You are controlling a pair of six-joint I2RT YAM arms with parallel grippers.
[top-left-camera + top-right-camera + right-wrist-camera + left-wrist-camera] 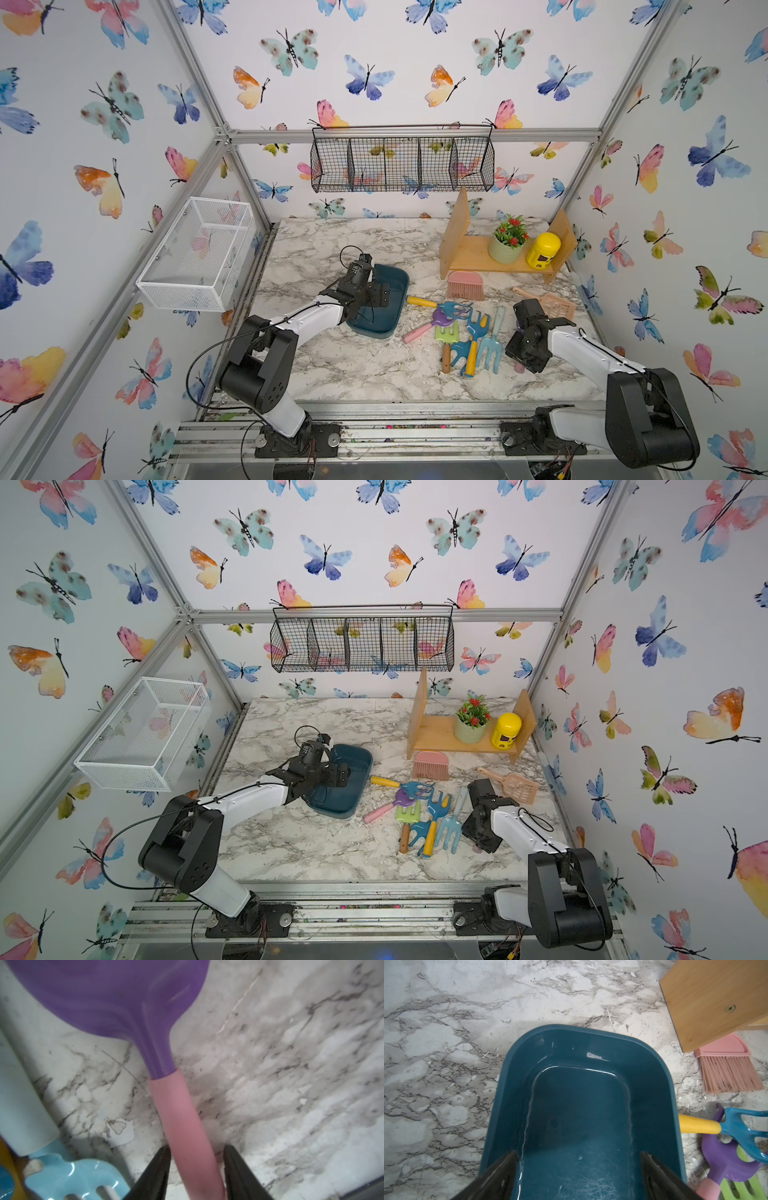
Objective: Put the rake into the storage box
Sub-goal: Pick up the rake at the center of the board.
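— What's in the containers?
— The storage box (571,1043) shows me only its own scuffed floor. Through the white mesh basket (199,253) on the side wall and the black wire basket (403,164) on the back wall I see just wallpaper. The wooden shelf (478,255) carries a potted plant (509,241) and a yellow canister (542,249).
— And the arms?
— My left gripper (578,1155) hangs over the box, fingers spread wide, grasping nothing. My right gripper (196,1148) is pitched steeply down at the right edge of the pile. Its fingers straddle the pink handle of a purple-headed tool (160,1059). The view there is blurred, so I can't tell if they're clamped.
— Is that the rake?
— Its head is cut off, but what I see is broad and solid, like a spade's. It lies on the marble table (353,365), well apart from the box and just beside a light blue rake (490,347).
— Anything in between?
— The whole tool heap, including a teal rake (451,309) whose yellow handle ends just beside the box wall. A pink brush (466,286) sits near the shelf.
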